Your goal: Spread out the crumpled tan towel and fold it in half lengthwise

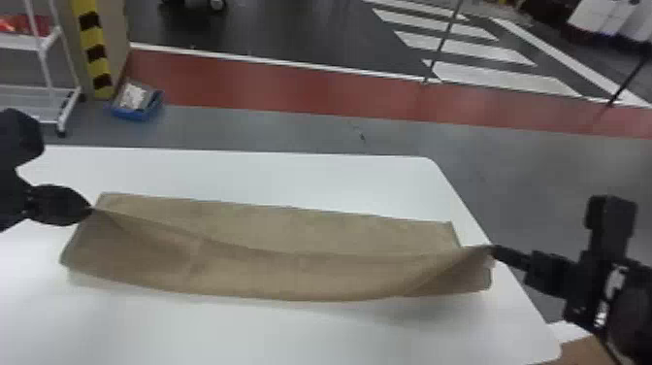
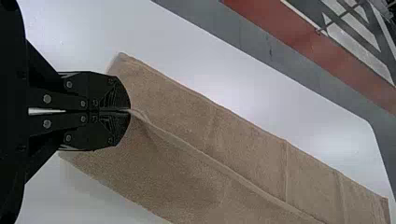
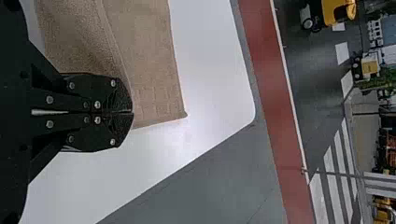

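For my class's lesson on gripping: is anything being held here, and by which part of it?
Yes, the tan towel, by its raised edge: the left gripper pinches one end of it, the right gripper the other.

Towel (image 2: 196, 182) partly cut off, L/R wrist views

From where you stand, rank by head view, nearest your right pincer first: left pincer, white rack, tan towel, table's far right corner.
1. Tan towel, in right pincer
2. Table's far right corner, ahead
3. Left pincer, left side
4. White rack, beyond, far left
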Robot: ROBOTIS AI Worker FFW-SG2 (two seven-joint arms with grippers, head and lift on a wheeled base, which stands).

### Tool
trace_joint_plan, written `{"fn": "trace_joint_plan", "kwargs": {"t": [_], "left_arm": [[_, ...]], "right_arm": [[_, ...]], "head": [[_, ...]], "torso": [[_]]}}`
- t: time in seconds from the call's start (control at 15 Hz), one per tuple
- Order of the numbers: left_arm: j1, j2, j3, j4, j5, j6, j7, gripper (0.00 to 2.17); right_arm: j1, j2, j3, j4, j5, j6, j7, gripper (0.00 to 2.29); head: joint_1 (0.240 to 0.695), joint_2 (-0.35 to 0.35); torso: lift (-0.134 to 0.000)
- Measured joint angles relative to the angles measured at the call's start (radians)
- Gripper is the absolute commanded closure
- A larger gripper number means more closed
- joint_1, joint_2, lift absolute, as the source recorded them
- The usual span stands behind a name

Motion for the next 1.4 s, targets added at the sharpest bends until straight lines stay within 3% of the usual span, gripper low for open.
{"fn": "trace_joint_plan", "kwargs": {"t": [0.27,0.6,1.13,1.4], "left_arm": [[-0.010,-0.020,0.005,0.046,0.000,-0.002,0.043,1.15],[-0.070,-0.045,0.001,0.141,0.000,-0.005,0.082,1.15],[-0.134,-0.052,-0.001,0.286,0.002,-0.024,0.179,1.14],[-0.156,-0.059,-0.004,0.307,0.004,-0.028,0.190,1.15]], "right_arm": [[-0.065,0.010,0.036,0.090,0.009,-0.009,-0.022,1.17],[-0.178,0.012,0.020,0.218,0.018,-0.006,-0.034,1.17],[-0.285,0.013,0.041,0.385,0.077,-0.066,-0.042,1.17],[-0.329,0.013,0.064,0.416,0.087,-0.074,-0.028,1.17]], "head": [[0.695,-0.273],[0.695,-0.263],[0.695,-0.225],[0.695,-0.209]], "torso": [[-0.123],[-0.123],[-0.123],[-0.123]]}}
